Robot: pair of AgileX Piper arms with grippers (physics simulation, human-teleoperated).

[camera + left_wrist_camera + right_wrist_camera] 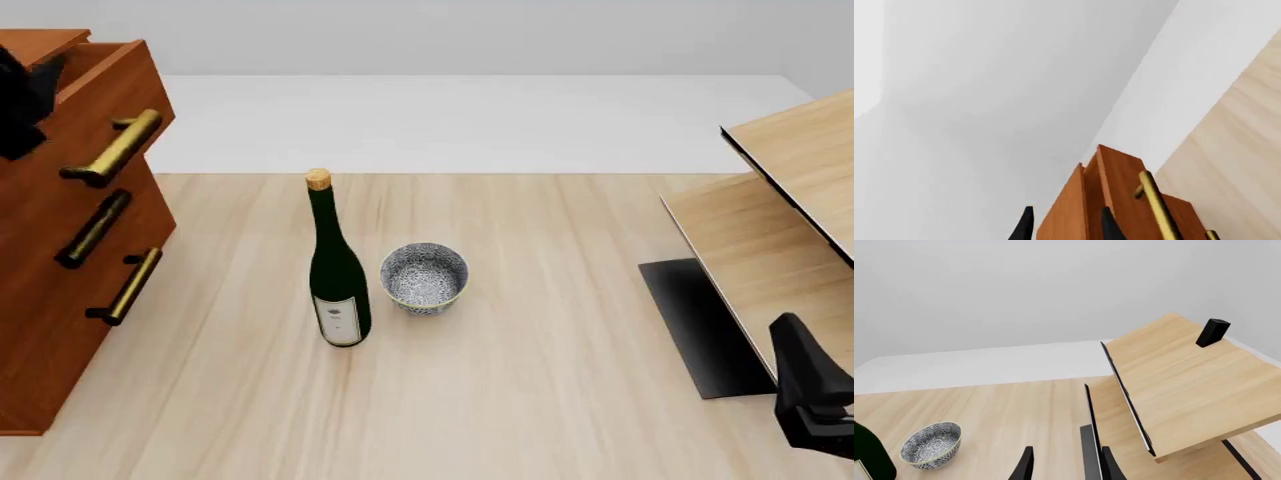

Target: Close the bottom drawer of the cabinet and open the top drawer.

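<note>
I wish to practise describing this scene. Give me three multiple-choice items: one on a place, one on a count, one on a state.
1. In the front view, the bowl stands:
A. right of the bottle
B. left of the bottle
C. on the shelf

2. The cabinet's brass handles number:
A. two
B. three
C. five

3. The top drawer is:
A. shut flush
B. pulled out
C. lying on the table

Key:
1 A: the bowl stands just right of the bottle.
2 B: the cabinet shows three brass handles.
3 B: the top drawer juts past those below.
</note>
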